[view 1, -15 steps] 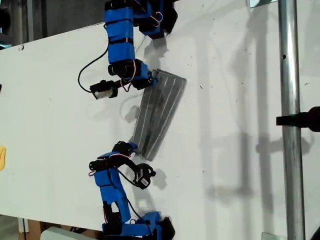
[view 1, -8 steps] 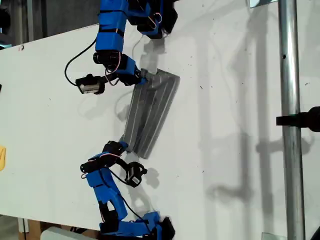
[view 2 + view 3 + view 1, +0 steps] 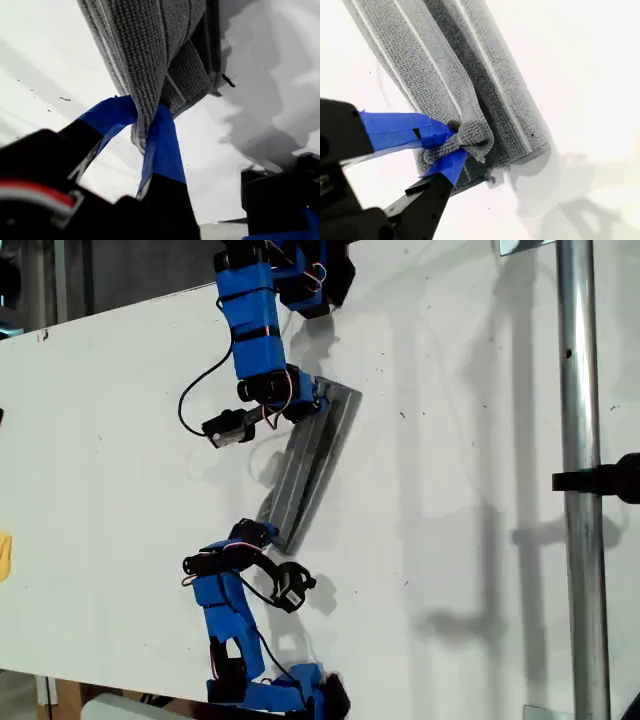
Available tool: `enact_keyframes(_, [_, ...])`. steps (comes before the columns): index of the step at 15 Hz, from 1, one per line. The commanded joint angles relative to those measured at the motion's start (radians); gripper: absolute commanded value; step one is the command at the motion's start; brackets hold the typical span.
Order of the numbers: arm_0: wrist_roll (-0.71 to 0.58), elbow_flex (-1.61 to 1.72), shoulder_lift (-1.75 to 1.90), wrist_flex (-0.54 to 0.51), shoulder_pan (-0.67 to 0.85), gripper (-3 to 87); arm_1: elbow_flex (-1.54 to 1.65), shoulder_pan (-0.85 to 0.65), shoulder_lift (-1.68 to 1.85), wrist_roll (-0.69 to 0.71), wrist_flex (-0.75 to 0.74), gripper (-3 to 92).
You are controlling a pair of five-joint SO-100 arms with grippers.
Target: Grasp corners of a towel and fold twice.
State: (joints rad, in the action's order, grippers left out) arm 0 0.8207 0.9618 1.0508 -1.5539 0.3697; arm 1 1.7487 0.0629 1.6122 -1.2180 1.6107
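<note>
One towel (image 3: 308, 475), folded into a long narrow strip. Two blue arms: one (image 3: 255, 325) at the top of the exterior view, one (image 3: 225, 630) at the bottom. Two claws, my first claw (image 3: 145, 127) and my second claw (image 3: 452, 145), each pinched on the towel. One white tabletop (image 3: 450, 540). One metal pole (image 3: 582, 490) at the exterior view's right, with one black clamp (image 3: 605, 478) on it. One yellow thing (image 3: 4, 555) at the exterior view's left edge, too cut off to identify.
</note>
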Motion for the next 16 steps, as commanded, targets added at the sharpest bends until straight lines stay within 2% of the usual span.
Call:
enact_keyframes(1, [-0.008, -0.044, 0.052, -0.029, 0.002, -2.8, 0.0, -0.051, 0.11, 0.006, 0.063, -0.2])
enact_keyframes(3, [-0.009, -0.048, 0.087, -0.063, -0.002, -2.8, 0.005, -0.021, 0.163, -0.026, 0.083, -0.2])
enact_keyframes(8, [-0.023, -0.038, 0.14, -0.084, 0.021, -2.8, -0.015, -0.172, 0.382, 0.014, 0.371, -0.2])
enact_keyframes(9, [-0.026, -0.037, 0.133, -0.081, 0.021, -2.8, 0.002, -0.138, 0.39, 0.014, 0.331, -0.2])
enact_keyframes(14, [-0.017, -0.02, 0.08, -0.061, 0.014, -2.8, 0.049, 0.067, 0.126, -0.051, -0.094, -0.2])
enact_keyframes(16, [-0.003, -0.008, 0.046, -0.046, 0.011, -2.8, 0.0, 0.12, -0.015, -0.081, -0.147, -0.2])
